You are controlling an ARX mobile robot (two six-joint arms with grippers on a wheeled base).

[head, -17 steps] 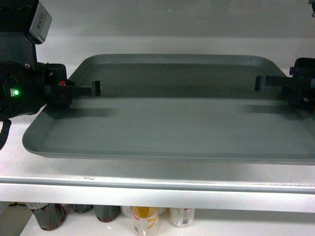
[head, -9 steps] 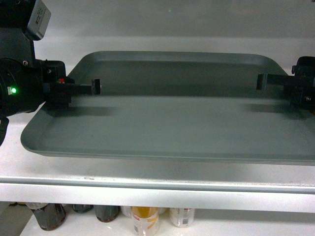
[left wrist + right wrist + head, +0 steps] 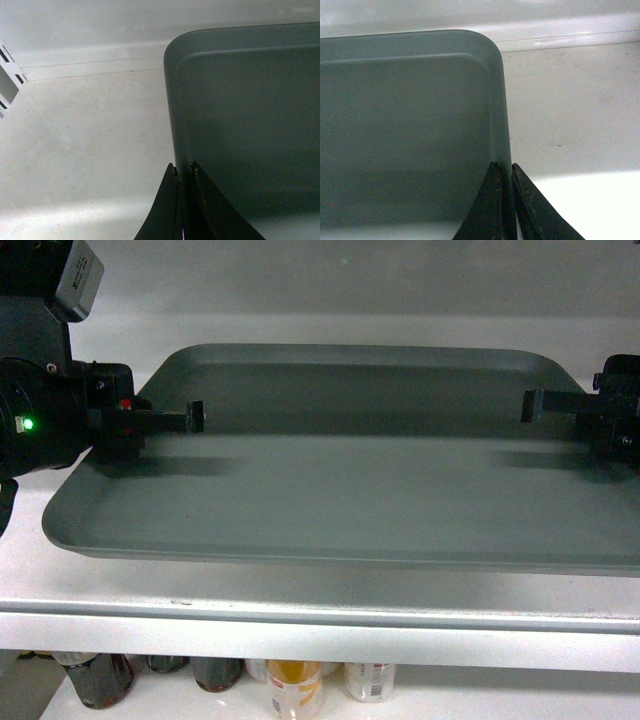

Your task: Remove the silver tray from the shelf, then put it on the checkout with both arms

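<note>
The silver tray [image 3: 350, 490] lies broadside across the shelf [image 3: 300, 610], its long near rim running just behind the shelf's folded front lip and its far rim close to the white back wall [image 3: 350, 290]. Its flat grey floor is bare and plain. In the head view its right end runs out of frame at 3 o'clock, and its left near corner sits at about 8 o'clock. From that view alone I cannot tell whether the tray rests on the shelf board or is held just above it.

The left tool [image 3: 196, 418] reaches in from 9 o'clock over the tray's left rim. In the left wrist view its two thin black fingers [image 3: 167, 210] stand pressed nearly together, one on either side of the tray's raised left rim, pinching it. The tray's far left rounded corner shows at 12 o'clock of that view, with bare white shelf board to the left.

The right tool [image 3: 533, 406] comes in from 3 o'clock. In the right wrist view its fingers [image 3: 487, 210] likewise pinch the right rim between them, with the far right corner above.

Under the shelf, at 6 to 7 o'clock in the head view, bottles [image 3: 295, 685] stand on a lower board.
</note>
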